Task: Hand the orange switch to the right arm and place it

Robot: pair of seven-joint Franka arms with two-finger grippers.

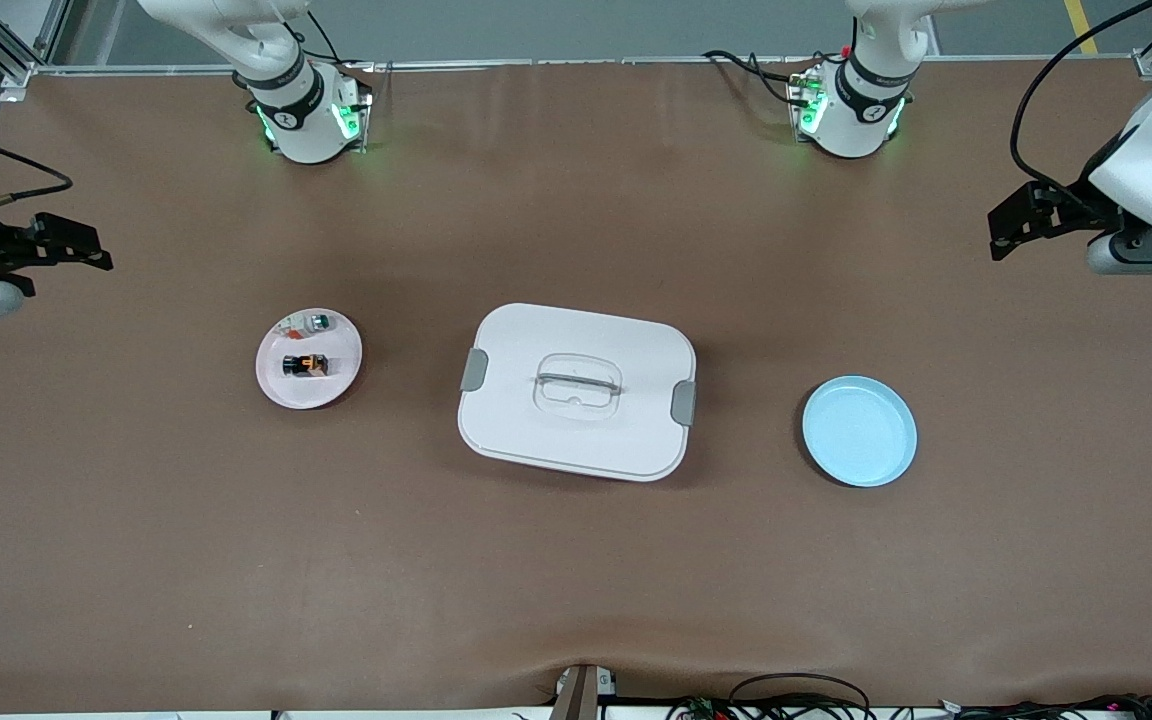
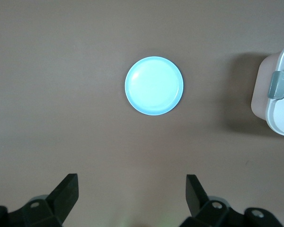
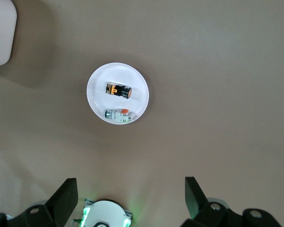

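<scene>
Orange switch lies on pink plate, both tools open.

Robotics lab: bench-mounted arms (cables trailing) on table.

The white lidded rectangular plastic box is cut off by the edge in both wrist views. On the small white round plate, the pieces beside the black orange-marked switch — white, green, red — are too small to tell apart.
</scene>
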